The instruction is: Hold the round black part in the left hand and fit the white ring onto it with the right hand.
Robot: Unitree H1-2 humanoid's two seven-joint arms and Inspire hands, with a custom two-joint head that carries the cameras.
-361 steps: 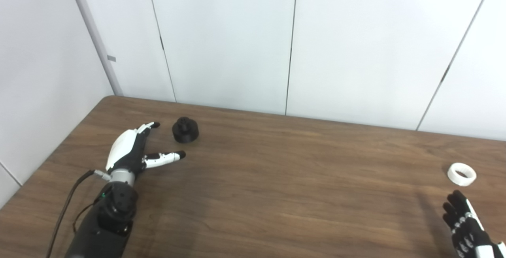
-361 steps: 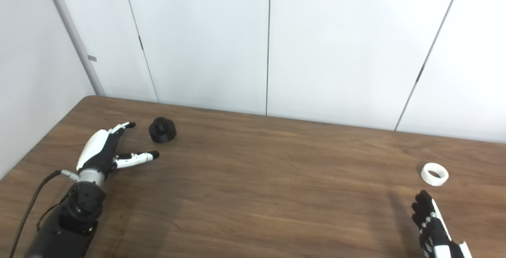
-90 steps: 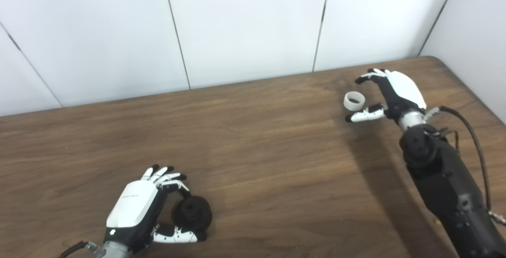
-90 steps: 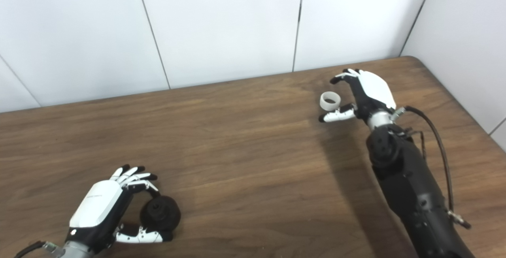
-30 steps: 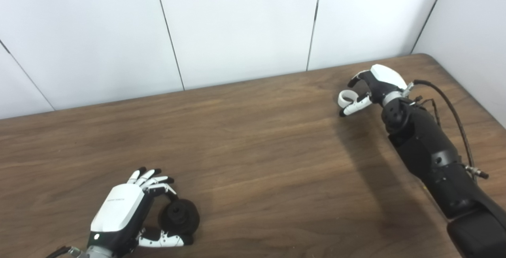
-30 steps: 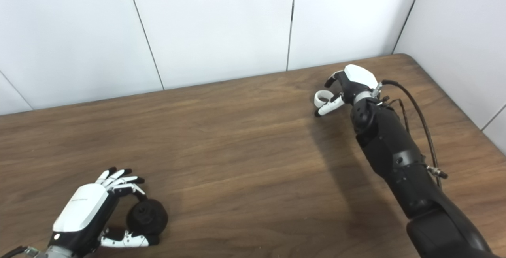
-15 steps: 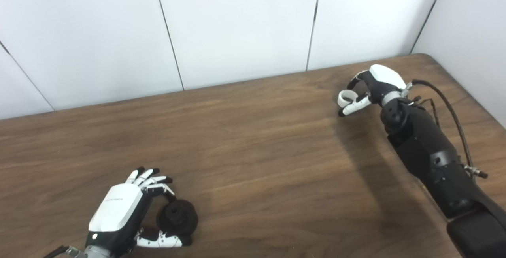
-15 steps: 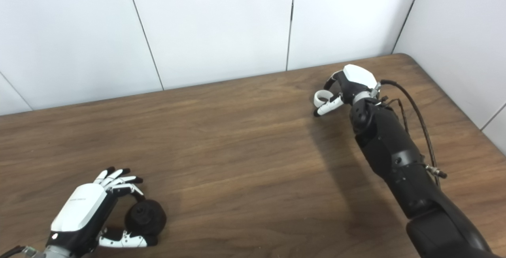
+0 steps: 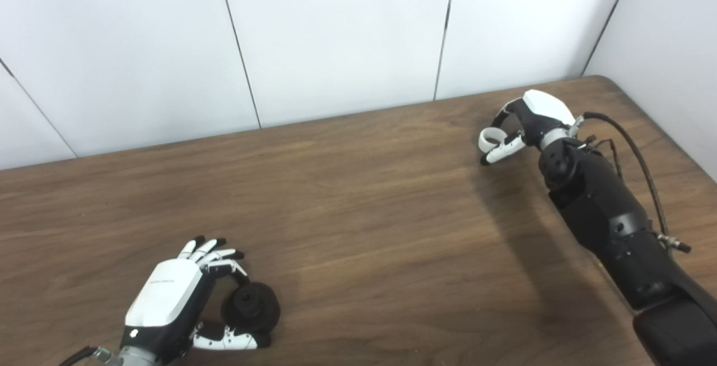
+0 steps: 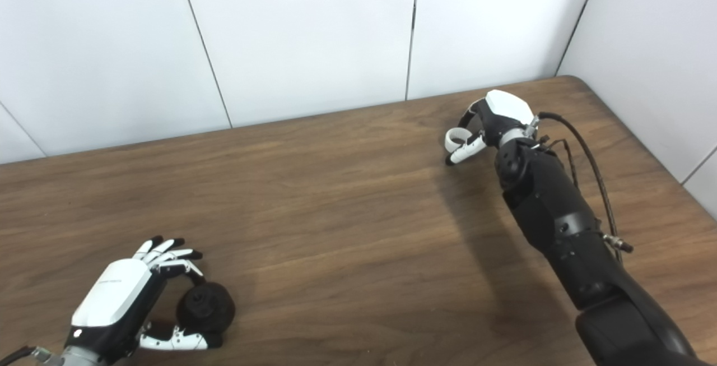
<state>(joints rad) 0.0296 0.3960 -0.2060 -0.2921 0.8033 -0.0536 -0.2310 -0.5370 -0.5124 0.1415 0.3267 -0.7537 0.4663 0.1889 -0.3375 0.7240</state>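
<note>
left hand (image 9: pixel 168 304) sits at about 7 o'clock of the wooden table (image 9: pixel 358 231), close to the near edge. it is clasped around the round black part (image 9: pixel 252 311): the index finger bends to the part's far side and the thumb (image 9: pixel 227 342) lies along its near side, touching it. the part sits low by the table top; whether it is lifted clear i cannot tell. its raised hub faces up and a little toward the camera.

right hand (image 10: pixel 496 122) is at about 2 o'clock, near the far right corner of the table, with its black forearm (image 10: pixel 554 214) running back toward 5 o'clock. it is pinching the white ring (image 10: pixel 456 139): the thumb runs under and along the ring's near edge, and dark-tipped fingers hook over its far rim. the ring stands tilted, its opening partly toward the camera. contact with the table under the ring is hidden by the thumb.

the two hands are well apart, at opposite sides of the table. the ring is not on the black part. white panelled wall (image 9: pixel 336 41) runs behind the table from 10 to 2 o'clock.
</note>
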